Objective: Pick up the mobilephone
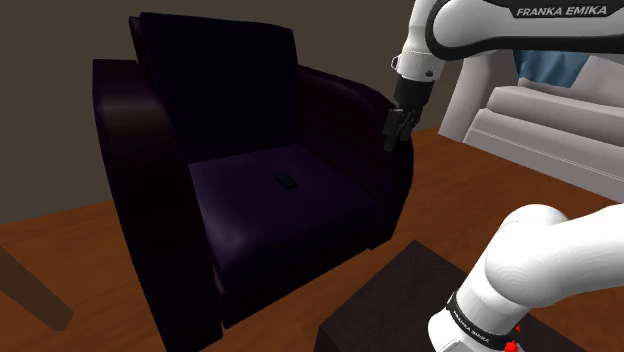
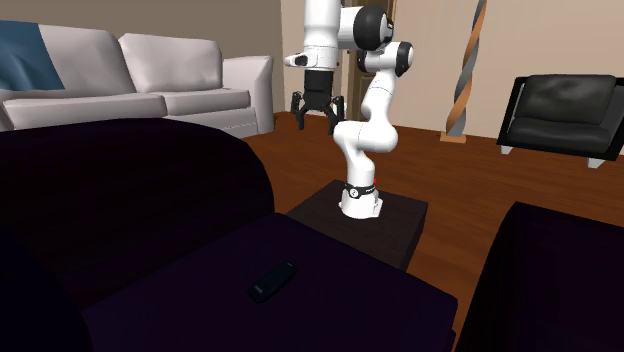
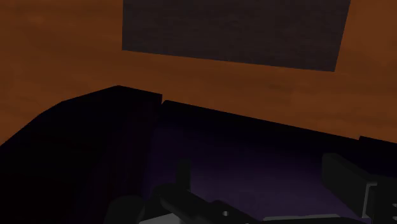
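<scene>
Off the stand the arm arches, spread gripper pointing down

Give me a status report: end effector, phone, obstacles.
End effector open, raised, off the phone. Phone flat on armchair seat. Armrest possibly in the way.

Dark armchair, white sofa, black chair, reddish wooden floor, beige wall
</scene>
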Controlling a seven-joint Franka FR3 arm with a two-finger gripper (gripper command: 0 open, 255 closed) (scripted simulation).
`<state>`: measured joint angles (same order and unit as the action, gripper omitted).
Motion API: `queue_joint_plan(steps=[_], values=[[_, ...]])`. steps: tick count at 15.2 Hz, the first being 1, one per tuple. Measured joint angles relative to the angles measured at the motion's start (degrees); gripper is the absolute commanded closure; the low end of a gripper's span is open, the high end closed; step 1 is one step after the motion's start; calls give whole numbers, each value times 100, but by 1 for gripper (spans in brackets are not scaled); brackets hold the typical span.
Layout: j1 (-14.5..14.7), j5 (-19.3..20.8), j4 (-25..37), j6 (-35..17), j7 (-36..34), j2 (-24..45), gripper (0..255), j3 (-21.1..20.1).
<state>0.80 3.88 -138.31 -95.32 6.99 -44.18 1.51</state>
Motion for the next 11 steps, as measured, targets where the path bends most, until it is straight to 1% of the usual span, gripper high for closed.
queue_joint_plan(steps=[1,3,7,10,11], values=[[0,0,0,0,0,0,0,0],[15,-47,36,-179,-110,246,0,-58],[42,-154,230,-698,-405,1045,0,-199],[52,-211,496,-965,-613,1641,0,-288],[55,-226,645,-1101,-690,1941,0,-321]])
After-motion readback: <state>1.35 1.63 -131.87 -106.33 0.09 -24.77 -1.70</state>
